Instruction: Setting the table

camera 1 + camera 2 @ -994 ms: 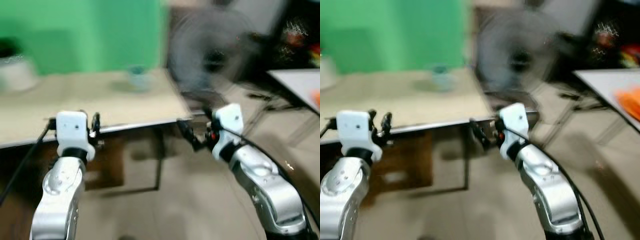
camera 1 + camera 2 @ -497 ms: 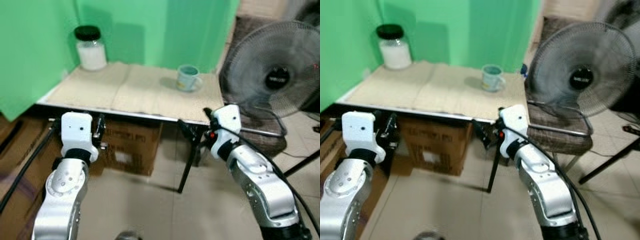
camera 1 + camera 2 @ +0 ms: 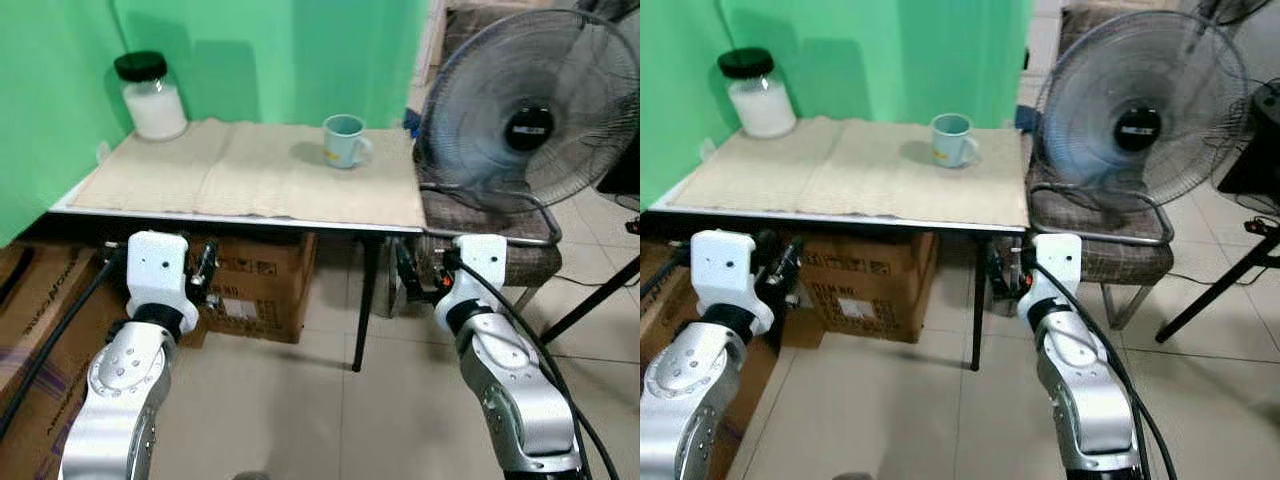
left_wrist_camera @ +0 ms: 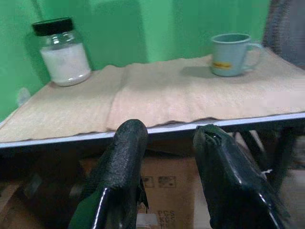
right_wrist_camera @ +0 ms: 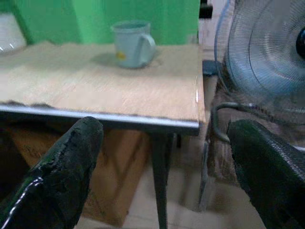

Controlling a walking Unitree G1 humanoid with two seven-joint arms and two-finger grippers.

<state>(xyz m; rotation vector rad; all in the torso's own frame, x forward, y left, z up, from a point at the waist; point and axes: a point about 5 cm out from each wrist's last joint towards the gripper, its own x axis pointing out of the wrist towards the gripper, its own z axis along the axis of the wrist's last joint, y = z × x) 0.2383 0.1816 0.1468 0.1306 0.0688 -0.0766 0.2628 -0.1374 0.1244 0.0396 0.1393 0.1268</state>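
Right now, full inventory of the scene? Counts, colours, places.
table: 1, metal edge, dark legs, against the green wall
cloth: 1, beige, covering the tabletop
jar: 1, clear with white contents and black lid, far left corner of the table
mug: 1, pale blue, far right part of the table
fan: 1, grey, standing on the chair
chair: 1, metal frame with brown seat, right of the table
boxes: cardboard, brown, under the table and on the floor to the left
left end effector: black fingers, open, in front of the table edge
right end effector: black fingers, wide open, near the table's right corner
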